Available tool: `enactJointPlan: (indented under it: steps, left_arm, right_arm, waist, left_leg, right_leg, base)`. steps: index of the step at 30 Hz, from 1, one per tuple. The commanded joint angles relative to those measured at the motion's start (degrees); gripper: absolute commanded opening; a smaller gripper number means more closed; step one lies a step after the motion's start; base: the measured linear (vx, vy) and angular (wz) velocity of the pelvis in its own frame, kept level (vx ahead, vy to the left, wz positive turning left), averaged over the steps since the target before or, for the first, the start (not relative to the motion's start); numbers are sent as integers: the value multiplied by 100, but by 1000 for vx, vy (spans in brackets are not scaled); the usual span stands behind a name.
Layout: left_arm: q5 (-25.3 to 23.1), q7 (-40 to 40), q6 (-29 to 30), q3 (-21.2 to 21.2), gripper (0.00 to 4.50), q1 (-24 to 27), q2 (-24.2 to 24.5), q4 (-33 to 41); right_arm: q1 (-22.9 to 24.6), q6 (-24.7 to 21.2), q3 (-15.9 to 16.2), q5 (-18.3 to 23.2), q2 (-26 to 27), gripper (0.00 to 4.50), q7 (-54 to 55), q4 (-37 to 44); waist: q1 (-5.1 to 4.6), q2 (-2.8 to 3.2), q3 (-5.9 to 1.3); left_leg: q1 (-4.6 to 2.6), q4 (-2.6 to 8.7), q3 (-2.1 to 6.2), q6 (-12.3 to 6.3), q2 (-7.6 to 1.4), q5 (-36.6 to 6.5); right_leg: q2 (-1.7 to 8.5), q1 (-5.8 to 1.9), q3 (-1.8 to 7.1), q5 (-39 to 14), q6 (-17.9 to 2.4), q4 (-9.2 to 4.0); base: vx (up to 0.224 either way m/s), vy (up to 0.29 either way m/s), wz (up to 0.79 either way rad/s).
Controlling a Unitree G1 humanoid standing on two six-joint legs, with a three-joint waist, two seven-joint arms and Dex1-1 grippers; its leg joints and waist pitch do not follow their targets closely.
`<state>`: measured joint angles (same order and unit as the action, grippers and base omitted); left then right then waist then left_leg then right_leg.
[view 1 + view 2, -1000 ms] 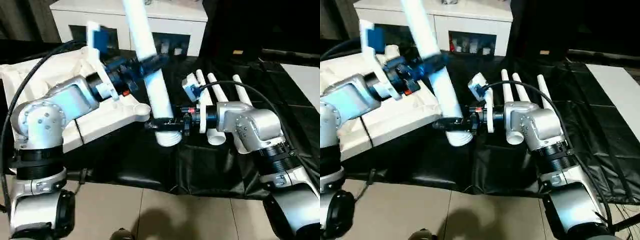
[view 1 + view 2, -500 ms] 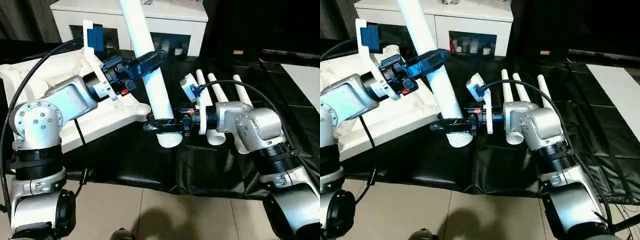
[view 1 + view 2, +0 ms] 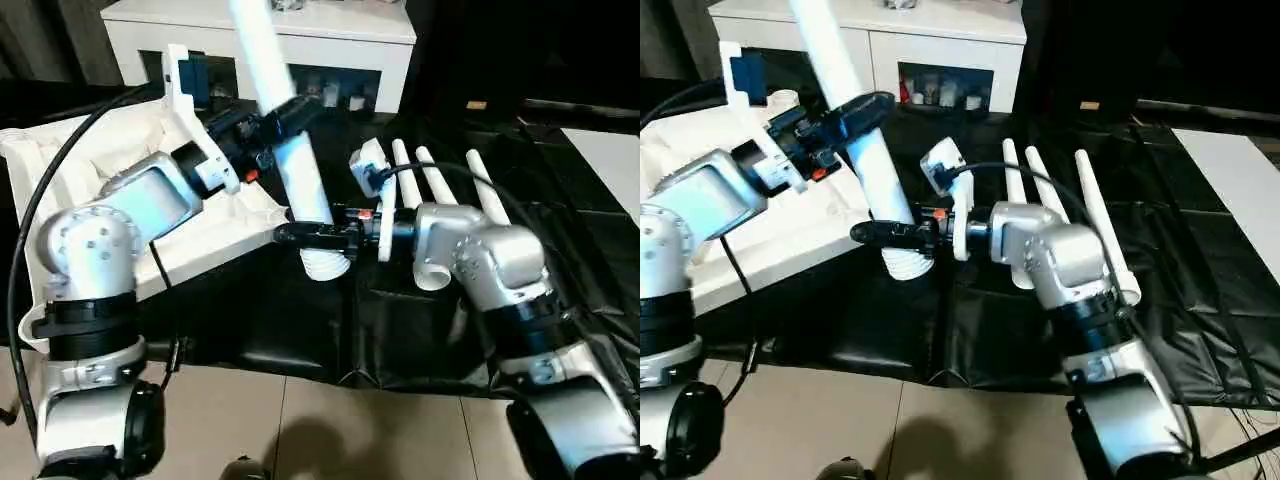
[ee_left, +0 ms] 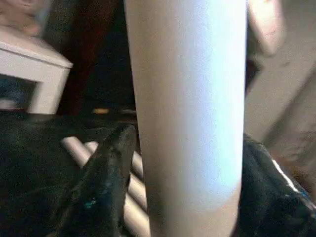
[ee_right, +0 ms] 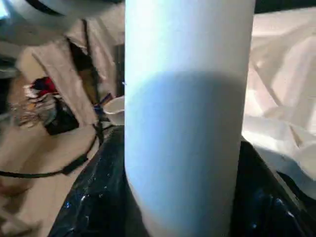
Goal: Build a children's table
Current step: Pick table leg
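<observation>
Both pincers clasp one white leg (image 3: 283, 140) between them.

My right gripper (image 3: 305, 234) is closed round the leg's ribbed lower end, just off the upturned tabletop's (image 3: 130, 170) near right corner; my left gripper (image 3: 285, 116) closes on it midway up. Its long axis runs steeply up, leaning far and left, thick end lowest. Three spare legs (image 3: 430, 185) lie side by side to the right on a black sheet (image 3: 400, 330), over pale floor tiles (image 3: 350, 430). Beyond stands a white cabinet (image 3: 330, 40).
</observation>
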<state>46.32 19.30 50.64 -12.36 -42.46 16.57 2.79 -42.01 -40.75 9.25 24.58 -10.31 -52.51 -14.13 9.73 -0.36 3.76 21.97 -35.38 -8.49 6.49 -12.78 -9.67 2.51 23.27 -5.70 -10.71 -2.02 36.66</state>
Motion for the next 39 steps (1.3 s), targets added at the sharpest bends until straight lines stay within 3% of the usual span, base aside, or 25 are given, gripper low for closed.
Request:
enactJointPlan:
  steps: [1,6,11,12,13,16,17,18,20,24,25,26,29,30,31,32,34,37,39]
  left_arm:
    - [-213,-212,-102,117,326,32,-6,113]
    - [-362,-430,-183,87,342,22,-6,122]
    - [-227,-460,-105,-39,308,46,-80,244]
    - [-202,-507,-63,-65,284,51,-97,295]
    - [-197,-525,-57,-72,272,52,-103,302]
    - [-47,-611,26,-172,263,62,-152,376]
    - [-9,-630,44,-192,238,68,-159,390]
    - [30,-648,77,-200,227,107,-152,431]
    - [59,-642,109,-196,221,133,-158,475]
    - [130,-619,174,-227,190,163,-182,563]
    - [169,-628,186,-250,187,148,-175,577]
    - [180,-613,185,-255,184,138,-166,571]
    - [200,-525,179,-240,183,116,-118,515]
    - [202,-489,174,-221,181,113,-90,497]
    - [213,-454,175,-206,181,110,-69,479]
    - [228,-392,188,-184,181,96,-42,464]
    - [181,-221,194,-82,180,47,48,404]
    - [95,4,186,30,180,-7,146,275]
    - [75,114,169,71,180,-52,197,228]
  right_arm:
    - [-28,194,-72,-67,10,198,141,146]
    - [-4,298,-71,-146,67,198,331,123]
    - [39,311,-57,-195,88,198,398,141]
    - [51,302,-46,-205,88,198,415,161]
    - [53,305,-42,-210,86,198,418,161]
    - [80,307,-14,-228,88,198,444,183]
    - [88,304,-9,-229,94,197,456,193]
    - [132,321,9,-247,105,197,473,214]
    - [169,320,21,-253,98,197,478,248]
    - [234,331,46,-266,97,197,508,329]
    - [252,410,11,-290,152,197,611,358]
    - [252,409,-47,-244,206,253,651,349]
    - [235,341,-186,-112,287,268,707,330]
    - [225,315,-211,-77,288,286,699,335]
    - [213,305,-226,-58,281,286,685,337]
    - [189,280,-246,-29,264,300,660,344]
    - [103,222,-304,51,207,310,548,299]
    - [-59,73,-286,161,-5,332,132,164]
    - [-146,-58,-264,233,-152,357,-127,93]
  waist:
    - [-8,90,-489]
    - [-11,91,-488]
    - [-13,83,-475]
    - [-20,35,-474]
    - [-10,59,-474]
    - [-1,45,-471]
    - [2,54,-474]
    - [3,10,-474]
    - [17,-15,-469]
    - [18,-7,-463]
    - [14,-42,-458]
    - [16,-25,-458]
    - [12,-26,-457]
    - [19,18,-459]
    - [18,-6,-456]
    - [27,33,-462]
    - [19,4,-466]
    - [13,26,-461]
    - [16,9,-467]
  left_leg:
    - [-68,418,3,231,-68,-954]
    - [-72,412,-3,233,-64,-968]
    - [-80,417,-4,234,-68,-1052]
    - [-71,421,-10,219,-63,-1036]
    - [-69,420,-5,221,-67,-1018]
    - [-69,416,-11,203,-58,-1020]
    - [-69,419,-7,206,-64,-1011]
    - [-59,422,-7,198,-66,-978]
    - [-64,424,-14,193,-65,-959]
    - [-66,430,-13,209,-70,-965]
    - [-68,439,-14,210,-75,-979]
    - [-67,441,-9,221,-75,-976]
    - [-87,443,-12,226,-69,-1040]
    - [-92,440,-7,233,-69,-1058]
    - [-86,446,-8,236,-72,-1074]
    - [-88,444,0,252,-72,-1055]
    - [-87,443,-5,251,-70,-1038]
    - [-81,438,-11,238,-62,-1052]
    - [-75,435,-9,230,-60,-1013]
  right_leg:
    - [521,-349,347,-1054,-522,-441]
    - [523,-347,350,-1013,-567,-446]
    - [525,-336,350,-1134,-582,-456]
    - [523,-349,349,-1133,-574,-463]
    - [530,-347,352,-1140,-572,-451]
    - [530,-341,352,-1208,-551,-464]
    - [532,-341,351,-1211,-547,-459]
    - [534,-352,350,-1186,-538,-456]
    - [542,-338,352,-1257,-517,-459]
    - [542,-326,356,-1331,-463,-464]
    - [545,-328,356,-1335,-449,-472]
    - [556,-328,359,-1334,-451,-465]
    - [546,-312,361,-1394,-419,-474]
    - [544,-304,362,-1391,-415,-468]
    - [543,-314,363,-1394,-381,-481]
    - [539,-309,361,-1339,-391,-464]
    - [535,-321,360,-1252,-411,-462]
    - [527,-327,362,-1231,-405,-464]
    - [525,-341,361,-1180,-421,-458]
  base:
    - [0,0,0]
    - [0,0,0]
    - [0,0,0]
    - [0,0,0]
    - [0,0,0]
    - [0,0,0]
    - [0,0,0]
    - [0,0,0]
    - [0,0,0]
    - [0,0,0]
    - [0,0,0]
    - [0,0,0]
    - [0,0,0]
    - [0,0,0]
    - [0,0,0]
    - [0,0,0]
    - [0,0,0]
    - [0,0,0]
    - [0,0,0]
